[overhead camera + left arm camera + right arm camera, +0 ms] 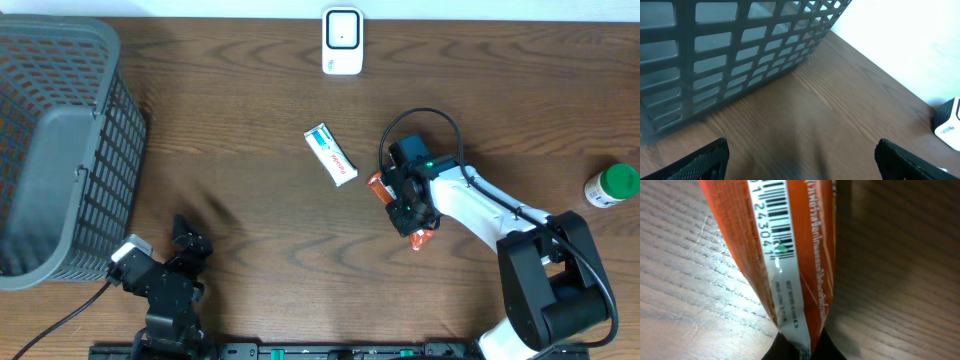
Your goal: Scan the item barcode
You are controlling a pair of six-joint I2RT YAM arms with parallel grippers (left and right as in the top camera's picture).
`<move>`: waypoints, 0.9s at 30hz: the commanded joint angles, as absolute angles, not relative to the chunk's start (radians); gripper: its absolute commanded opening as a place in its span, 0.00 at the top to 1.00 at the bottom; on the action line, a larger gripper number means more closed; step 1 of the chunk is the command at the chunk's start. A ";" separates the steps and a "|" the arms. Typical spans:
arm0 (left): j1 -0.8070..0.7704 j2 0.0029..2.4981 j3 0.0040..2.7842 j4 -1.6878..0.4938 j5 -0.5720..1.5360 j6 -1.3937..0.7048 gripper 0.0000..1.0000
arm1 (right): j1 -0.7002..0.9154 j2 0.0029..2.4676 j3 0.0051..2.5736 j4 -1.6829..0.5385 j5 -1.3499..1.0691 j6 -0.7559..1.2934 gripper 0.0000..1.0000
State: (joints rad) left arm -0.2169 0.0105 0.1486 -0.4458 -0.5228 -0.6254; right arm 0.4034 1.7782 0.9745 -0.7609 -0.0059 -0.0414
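I'm pinching the orange packet (pixel 378 184) in my right gripper (pixel 402 208), on the table right of centre.

At the far left the grey basket (pixel 60 140) is sitting. Just right of it, by the near edge, my left gripper (pixel 188 240) is resting with its fingers spread wide, holding nothing. The white scanner (pixel 342 40) is standing at the far edge near the middle, and a white box (pixel 330 154) is lying nearer, just left of the packet. My right jaws are clamping together on the packet's middle, with its barcode facing the wrist camera. A green-capped bottle (pixel 612 186) is standing at the far right.
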 commanded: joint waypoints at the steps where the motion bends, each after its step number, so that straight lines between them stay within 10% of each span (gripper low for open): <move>1: -0.215 0.005 0.135 -0.474 -0.528 -0.626 0.07 | 0.407 1.869 0.929 -0.770 0.038 0.025 0.99; 27: -0.215 0.005 0.135 -0.474 -0.528 -0.626 0.07 | 0.897 1.342 1.276 -1.042 0.157 -0.012 0.99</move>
